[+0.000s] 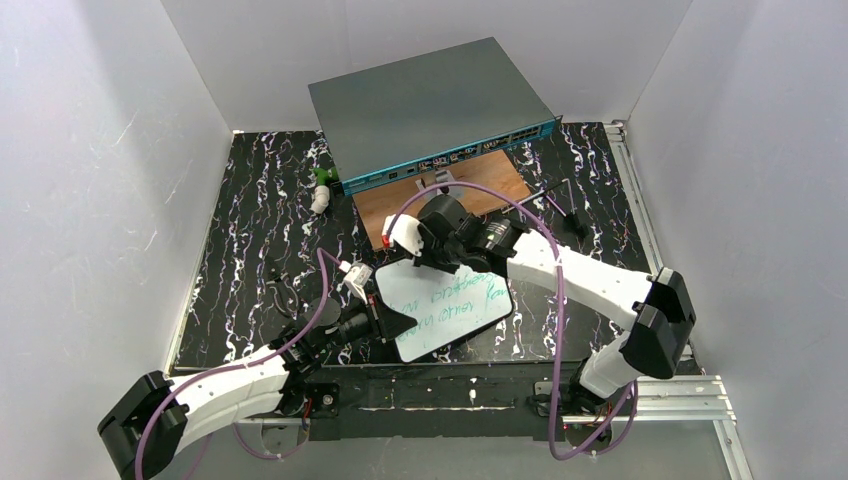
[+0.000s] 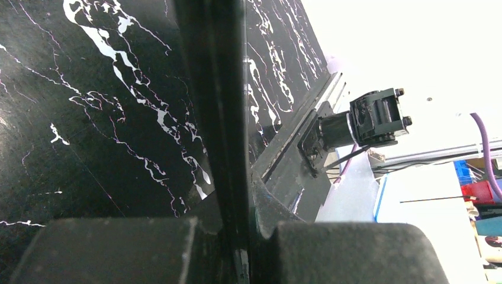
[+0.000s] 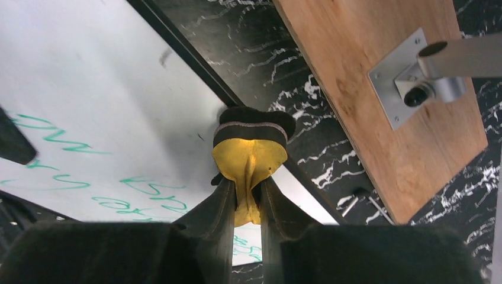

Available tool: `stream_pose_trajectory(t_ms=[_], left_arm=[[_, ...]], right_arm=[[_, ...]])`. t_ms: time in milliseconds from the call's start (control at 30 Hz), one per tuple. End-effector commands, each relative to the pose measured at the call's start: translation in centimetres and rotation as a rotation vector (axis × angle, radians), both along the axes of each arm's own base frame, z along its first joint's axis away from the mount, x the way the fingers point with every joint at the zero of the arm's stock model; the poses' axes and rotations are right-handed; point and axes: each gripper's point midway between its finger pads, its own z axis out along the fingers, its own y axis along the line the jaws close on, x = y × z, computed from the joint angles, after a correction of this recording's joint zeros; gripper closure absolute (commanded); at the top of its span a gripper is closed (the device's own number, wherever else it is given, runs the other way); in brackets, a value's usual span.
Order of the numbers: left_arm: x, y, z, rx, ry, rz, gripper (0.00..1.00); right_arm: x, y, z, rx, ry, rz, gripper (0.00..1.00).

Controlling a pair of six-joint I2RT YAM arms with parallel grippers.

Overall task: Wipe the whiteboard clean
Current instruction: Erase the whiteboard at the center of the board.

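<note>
Can't read green scrawl [image 3: 142, 187] on whiteboard [image 1: 455, 312], held up off mat [image 1: 255, 225], front-centre. L gripper [image 1: 392, 322] clamped tight on its near-left edge. R gripper [image 3: 245, 204] narrow, pinching yellow eraser [image 3: 250, 155] w/ dark pad, at far rim

A robotics lab bench: white panel walls [image 1: 90, 180] box in a black marbled table [image 1: 250, 230] edged with aluminium rails [image 1: 690, 397]

Grey box [image 1: 430, 110] and wooden board [image 1: 495, 180] block the far side. Open mat [image 1: 250, 250] left of whiteboard [image 1: 445, 308], bar one small item [image 1: 321, 190]
</note>
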Motion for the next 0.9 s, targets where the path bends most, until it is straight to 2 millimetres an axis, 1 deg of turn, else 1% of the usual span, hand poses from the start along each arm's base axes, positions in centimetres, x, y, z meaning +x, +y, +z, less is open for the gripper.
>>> stream_pose_trajectory(t_ms=[0,67,167,233,300,367,467,533,600,633,700,733,867], left_arm=[[-0.6,-0.6,1.5,-0.011,-0.064,-0.062,1.0],[-0.6,-0.6,1.4,-0.012,-0.068,-0.063,1.0],[-0.5,-0.7,1.5,-0.014,-0.075,-0.065,1.0],[-0.5,-0.7,1.5,-0.015,-0.075,-0.068,1.0],[-0.5,-0.8,1.4,-0.014,-0.073,-0.068,1.0],[-0.5,-0.8,1.4,-0.015,-0.068,-0.067,1.0],[-0.6,-0.6,1.2,-0.019,-0.069,-0.064,1.0],[-0.6,-0.6,1.2,-0.021,-0.071,-0.063,1.0],[-0.6,-0.6,1.3,-0.022,-0.074,-0.064,1.0],[-0.7,-0.6,1.4,-0.023,-0.077,-0.066,1.0],[-0.7,-0.6,1.5,-0.021,-0.08,-0.068,1.0],[-0.7,-0.6,1.5,-0.021,-0.081,-0.069,1.0],[-0.6,-0.6,1.7,-0.027,-0.087,-0.068,1.0]], right_arm=[[1.4,-2.4,-1.3,-0.041,-0.052,-0.055,0.99],[0.0,-3.0,-2.3,-0.055,-0.022,0.007,0.99],[-3.4,-3.1,-3.5,-0.05,0.094,0.146,0.99],[-5.2,-2.6,-3.6,-0.038,0.156,0.211,0.99],[-6.0,-2.0,-3.1,-0.022,0.188,0.235,0.99],[-5.6,-0.9,-2.0,0.014,0.192,0.212,0.99],[-2.8,-0.8,-1.1,0.033,0.132,0.101,0.99],[-1.1,-1.6,-1.0,0.04,0.12,0.031,0.99],[0.4,-3.0,-1.2,0.034,0.091,-0.025,0.99],[0.7,-3.6,-1.4,0.03,0.081,-0.036,0.99],[0.5,-4.7,-1.6,0.03,0.066,-0.027,0.99],[0.2,-5.1,-2.0,0.024,0.07,-0.014,0.99],[-2.8,-5.4,-3.8,0.036,0.147,0.105,0.99]])
